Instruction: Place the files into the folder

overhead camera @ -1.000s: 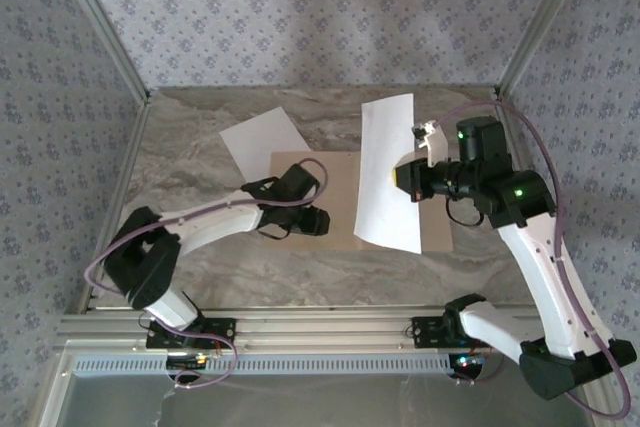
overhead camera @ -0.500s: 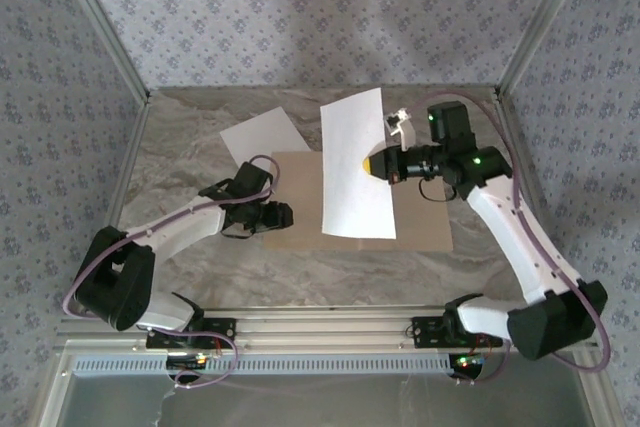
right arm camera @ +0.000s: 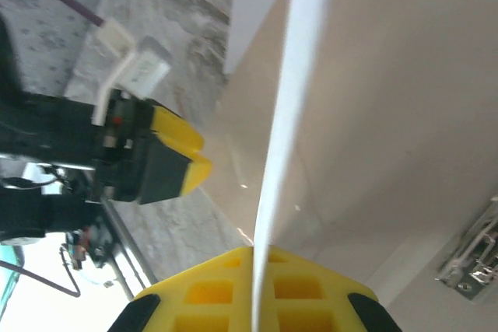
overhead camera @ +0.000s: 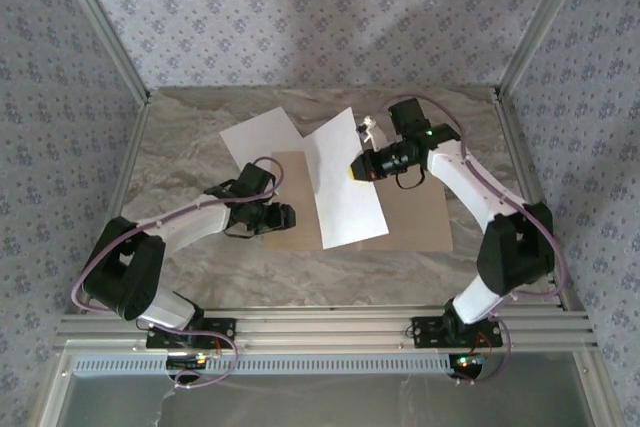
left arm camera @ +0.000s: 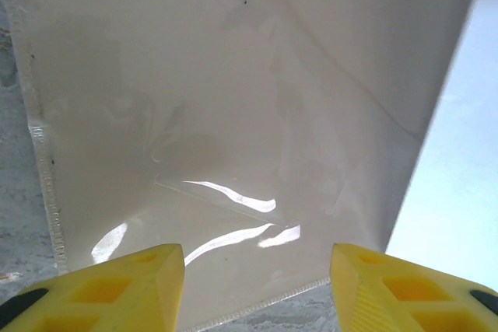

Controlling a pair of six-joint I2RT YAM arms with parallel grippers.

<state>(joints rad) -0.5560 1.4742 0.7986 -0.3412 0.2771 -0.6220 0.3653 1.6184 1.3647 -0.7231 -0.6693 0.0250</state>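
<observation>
Swung leftward since a second ago, the carried sheet point(overhead camera: 345, 187) hangs tilted over the open folder point(overhead camera: 420, 222), its edge clenched in my right tool point(overhead camera: 356, 169). My left tool point(overhead camera: 284, 217) sits released at the folder's left edge. A second sheet point(overhead camera: 258, 137) lies on the tabletop point(overhead camera: 180, 157) behind. I'd best lower it flat and square inside the cover before letting go.
</observation>
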